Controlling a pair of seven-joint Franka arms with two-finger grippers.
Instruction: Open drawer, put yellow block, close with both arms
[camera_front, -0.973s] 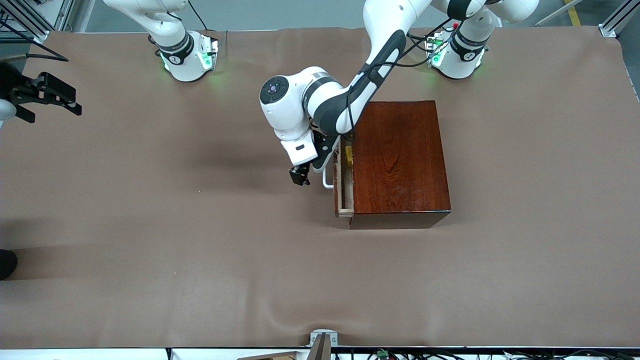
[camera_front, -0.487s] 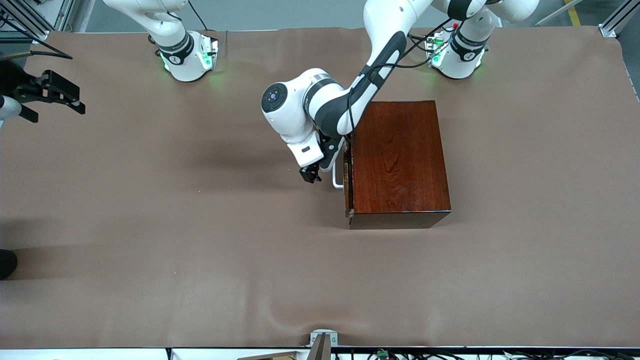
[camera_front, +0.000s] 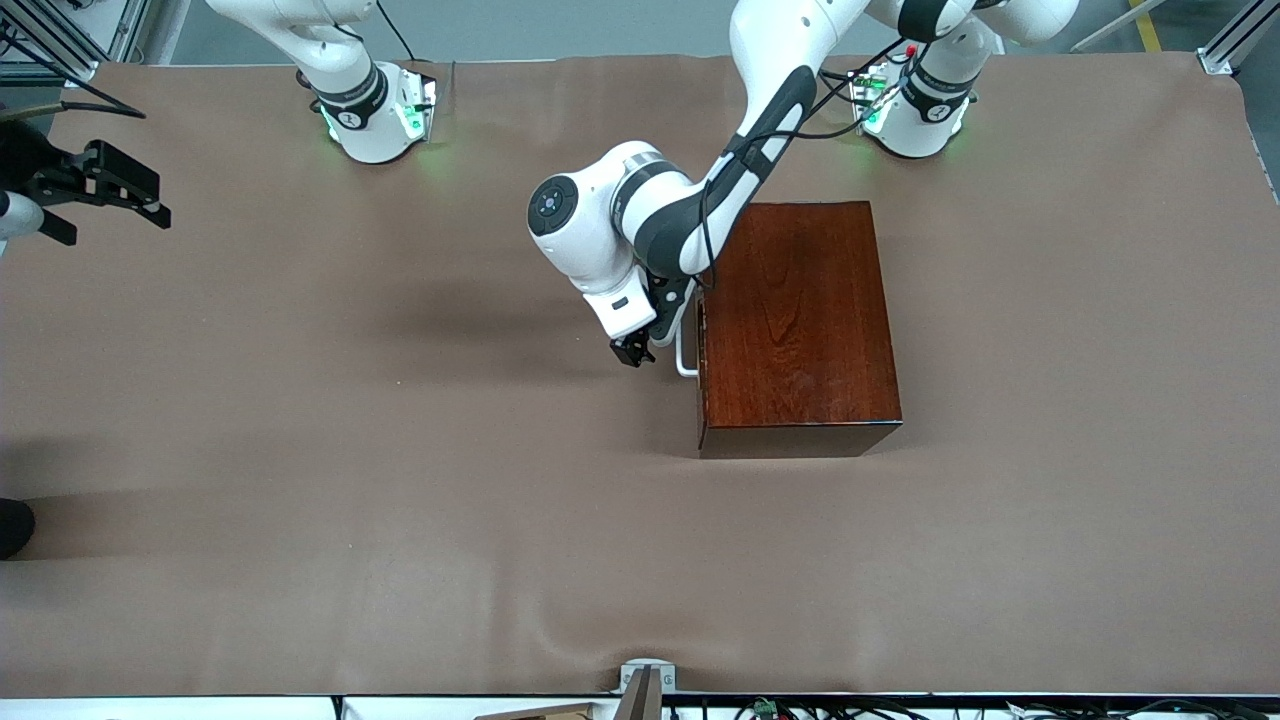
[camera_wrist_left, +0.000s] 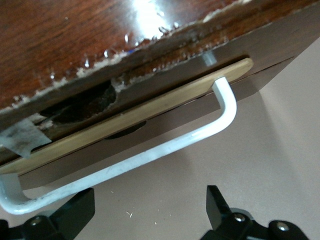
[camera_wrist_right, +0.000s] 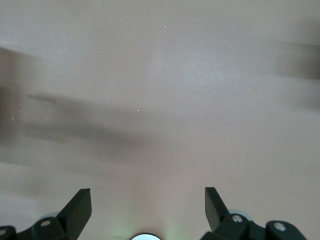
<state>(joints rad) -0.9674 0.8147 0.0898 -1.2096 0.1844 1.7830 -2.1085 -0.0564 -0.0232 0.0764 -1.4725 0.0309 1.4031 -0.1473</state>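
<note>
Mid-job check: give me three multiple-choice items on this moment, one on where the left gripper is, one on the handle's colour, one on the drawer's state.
1. Where is the left gripper?
A. Over the wooden box's top
B. Just in front of the drawer's handle
C. At the right arm's end of the table

2. What colour is the handle?
A. White
B. Black
C. Yellow

3. What state is the drawer in?
A. Pulled fully out
B. Lying on the table apart from the box
C. Pushed in, almost flush with the box

Answers:
1 B: the front view shows it beside the handle, in front of the wooden box, fingers open on either side in the left wrist view.
2 A: a white U-shaped bar shows in both views.
3 C: only a thin pale edge shows at the box front. The right gripper waits open at the table's end.
</note>
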